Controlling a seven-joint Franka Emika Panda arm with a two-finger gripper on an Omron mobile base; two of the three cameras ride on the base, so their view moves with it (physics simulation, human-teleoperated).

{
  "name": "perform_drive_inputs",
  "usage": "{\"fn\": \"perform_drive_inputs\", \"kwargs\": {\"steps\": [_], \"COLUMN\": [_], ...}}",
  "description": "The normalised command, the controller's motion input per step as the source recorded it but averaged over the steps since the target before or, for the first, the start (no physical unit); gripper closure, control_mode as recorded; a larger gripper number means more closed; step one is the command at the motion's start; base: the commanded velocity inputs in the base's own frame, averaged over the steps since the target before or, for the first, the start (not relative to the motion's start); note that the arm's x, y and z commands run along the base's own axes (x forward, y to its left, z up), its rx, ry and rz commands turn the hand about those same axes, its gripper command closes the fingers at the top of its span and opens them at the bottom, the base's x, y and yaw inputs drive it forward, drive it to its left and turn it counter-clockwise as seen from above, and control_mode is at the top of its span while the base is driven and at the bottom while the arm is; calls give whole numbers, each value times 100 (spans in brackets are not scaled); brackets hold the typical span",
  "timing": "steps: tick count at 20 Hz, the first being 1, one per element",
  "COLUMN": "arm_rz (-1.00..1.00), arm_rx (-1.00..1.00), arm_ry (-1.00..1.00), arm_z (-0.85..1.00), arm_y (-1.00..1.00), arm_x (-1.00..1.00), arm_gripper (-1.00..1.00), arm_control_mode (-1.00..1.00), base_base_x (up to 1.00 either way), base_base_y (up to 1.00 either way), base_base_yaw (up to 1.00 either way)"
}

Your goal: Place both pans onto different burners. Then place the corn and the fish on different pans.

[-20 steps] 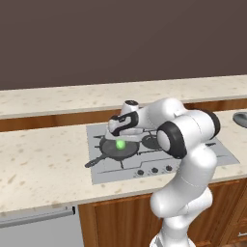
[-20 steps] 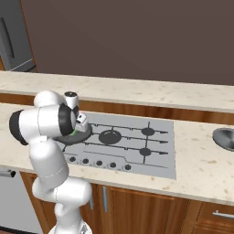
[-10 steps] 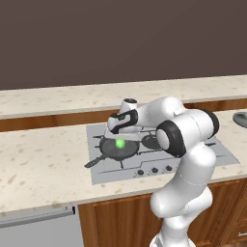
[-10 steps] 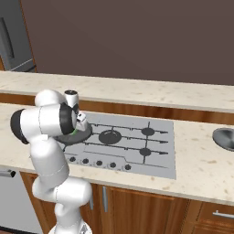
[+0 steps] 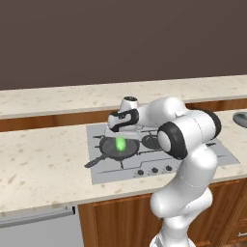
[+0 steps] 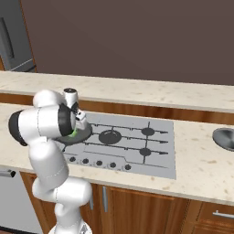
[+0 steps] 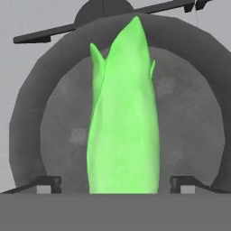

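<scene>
Little has shifted since earlier: end effector (image 5: 120,131) hovers, fingers (image 7: 184,182) apart, over corn (image 7: 122,122) lying in the dark pan (image 5: 119,147) (left burner). Fish remains unplaced.

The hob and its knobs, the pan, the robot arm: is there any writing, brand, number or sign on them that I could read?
None can be read.
hob: plain grey, no markings.
knobs: too small to show any sign.
black pan and corn: no label.
robot arm: white with black parts, no readable brand.
</scene>
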Motion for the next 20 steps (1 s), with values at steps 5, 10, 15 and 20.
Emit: {"fn": "perform_drive_inputs", "kwargs": {"steps": [5, 10, 15, 20], "arm_rz": [0, 0, 0, 0], "arm_rx": [0, 0, 0, -6], "arm_ry": [-2, 0, 0, 0], "arm_z": [52, 53, 41, 28], "arm_y": [-9, -41, -58, -31], "arm_x": [-29, -58, -73, -61], "arm_gripper": [-100, -100, -100, -100], "arm_control_mode": [-100, -100, -100, -100], "base_base_x": [0, 0, 0, 0], "base_base_y": [0, 0, 0, 0], "base_base_yaw": [0, 0, 0, 0]}}
